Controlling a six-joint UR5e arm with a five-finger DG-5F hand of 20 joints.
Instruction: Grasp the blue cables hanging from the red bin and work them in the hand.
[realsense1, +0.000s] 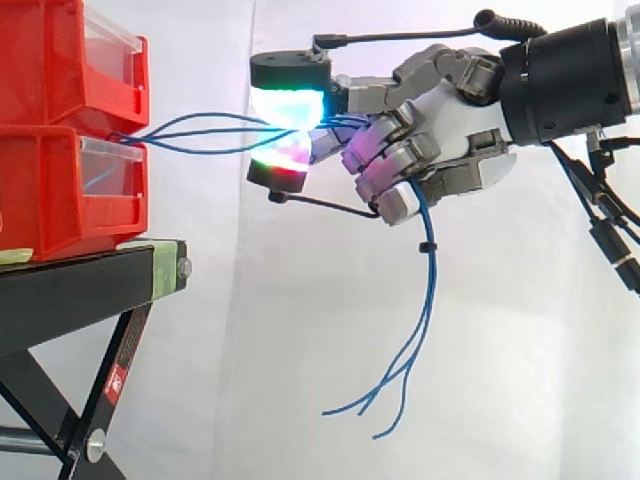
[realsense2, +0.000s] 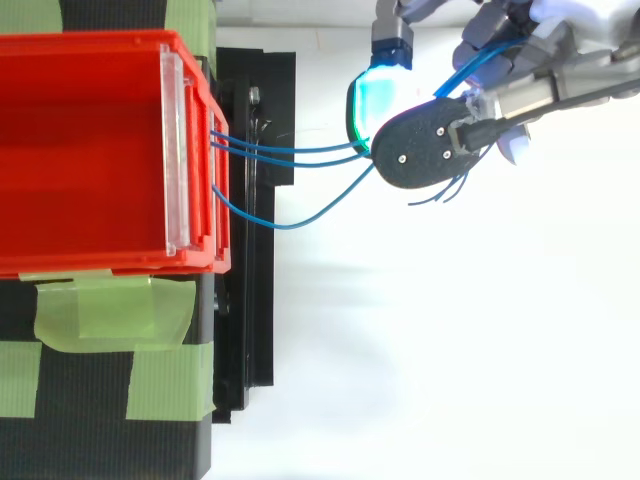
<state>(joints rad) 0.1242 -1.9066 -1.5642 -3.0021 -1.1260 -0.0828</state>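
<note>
Fingertips (realsense1: 288, 105) of the hand (realsense1: 450, 120) are pinching the blue cables (realsense1: 200, 130) at upper centre, strands running left into the red bin (realsense1: 60, 190), so rolling them gently is looking wiser than tugging.

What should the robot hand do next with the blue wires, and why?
Probably roll the blue cables gently between its fingertips, without backing away. The hand pinches them there, so the grasp looks done. They stretch from the red bin to the hand with little slack, so pulling farther could tug them out. Their loose ends hang free below the hand.
</note>
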